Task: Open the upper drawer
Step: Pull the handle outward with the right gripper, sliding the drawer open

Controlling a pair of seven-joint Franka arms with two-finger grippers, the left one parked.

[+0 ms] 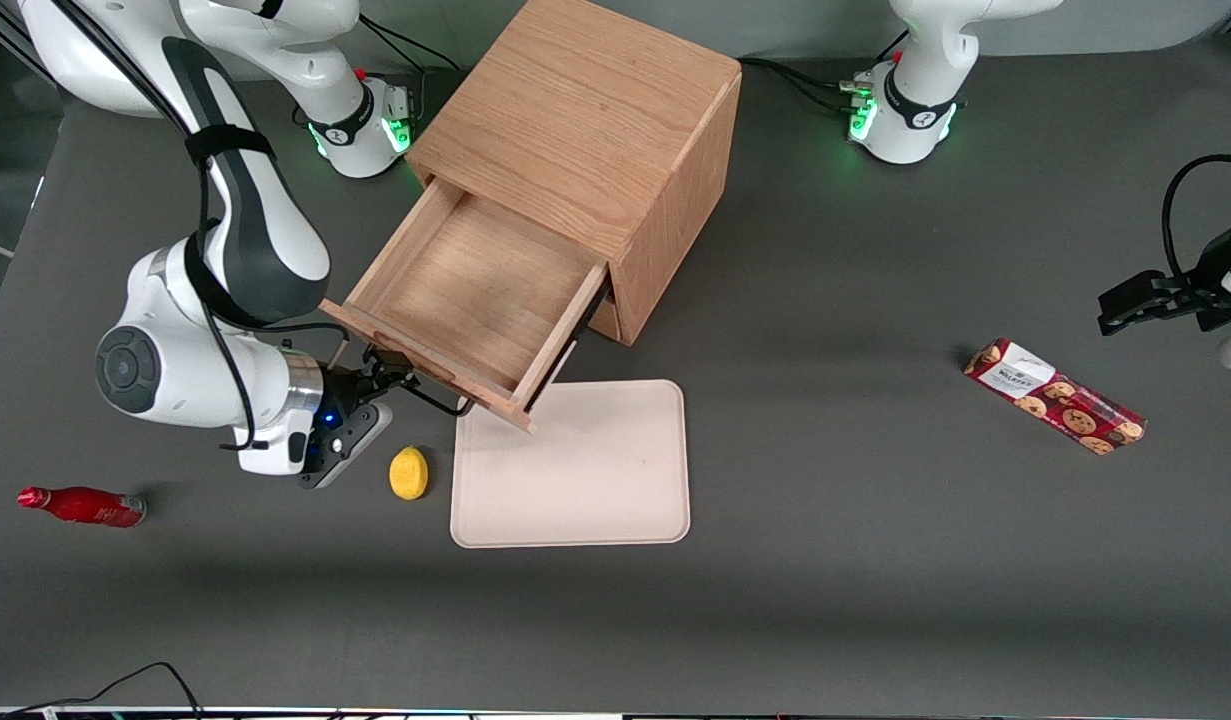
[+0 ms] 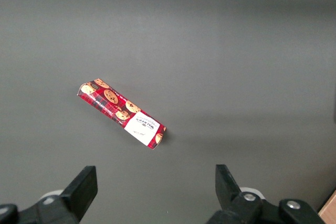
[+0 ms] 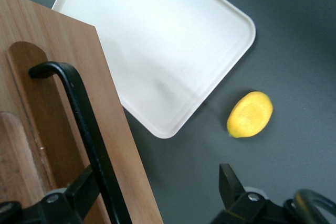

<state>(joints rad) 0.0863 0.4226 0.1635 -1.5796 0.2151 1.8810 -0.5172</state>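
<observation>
Front view: the upper drawer [image 1: 470, 300] stands pulled well out of the cabinet [image 1: 585, 140], its front over a corner of the tray [image 1: 575, 465]. The gripper [image 1: 390, 378] is at the black handle [image 1: 430, 398], with a lemon [image 1: 408, 472] near.

Right wrist view: the fingers [image 3: 79, 190] stand apart, the handle [image 3: 86, 129] between them, not clamped.
</observation>
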